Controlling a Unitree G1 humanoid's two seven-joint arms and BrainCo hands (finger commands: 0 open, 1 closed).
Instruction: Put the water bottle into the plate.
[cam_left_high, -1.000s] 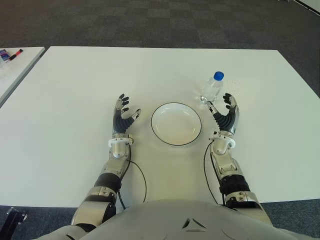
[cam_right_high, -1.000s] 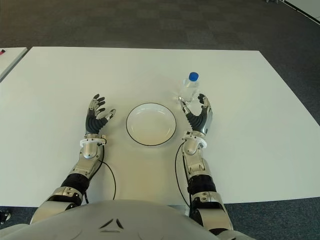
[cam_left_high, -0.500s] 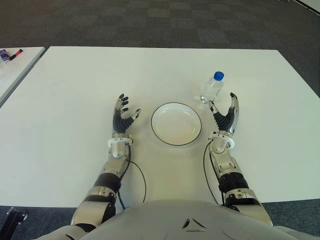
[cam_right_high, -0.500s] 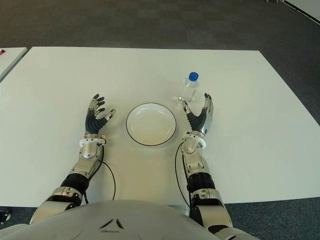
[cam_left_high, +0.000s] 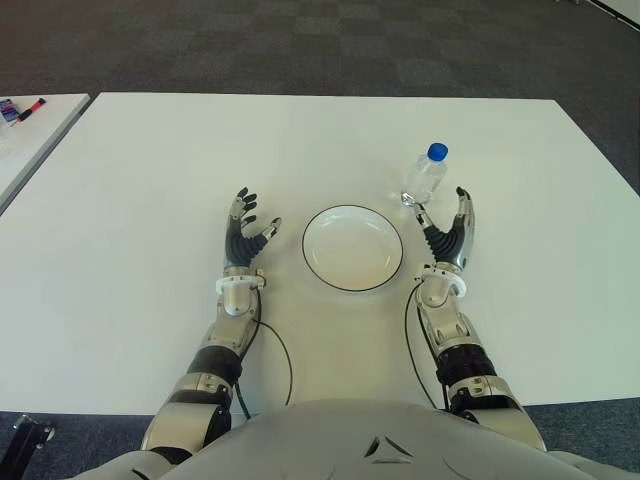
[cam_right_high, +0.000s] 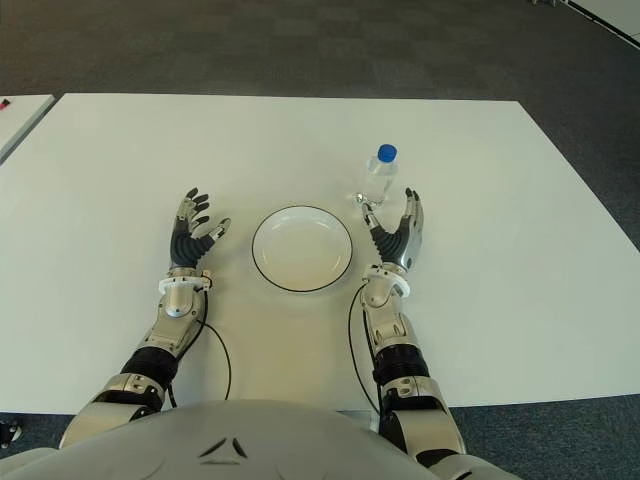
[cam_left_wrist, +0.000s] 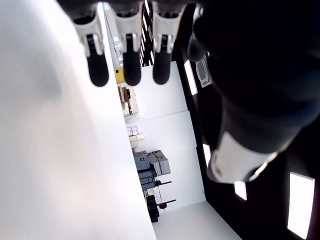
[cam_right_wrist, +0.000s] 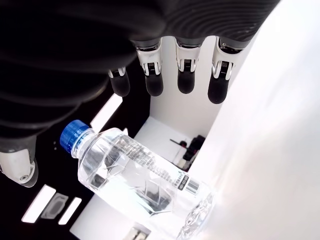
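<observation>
In the left eye view, the right hand (cam_left_high: 449, 226) has turned edge-on over the last second and now stands just short of the water bottle (cam_left_high: 424, 177), fingers spread, so the grasp is near. The bottle stands upright beyond the plate (cam_left_high: 352, 248), to its right. The left hand (cam_left_high: 244, 230) shows left of the plate, fingers open. In the right wrist view, the bottle is clear, blue-capped, labelled, untouched.

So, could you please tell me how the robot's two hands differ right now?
The right hand is beside the water bottle, palm turned toward it and set edge-on; the left hand is also edge-on, left of the plate, far from the bottle. The right wrist view shows the bottle close; the left shows no task object. Both are open, holding nothing.
</observation>
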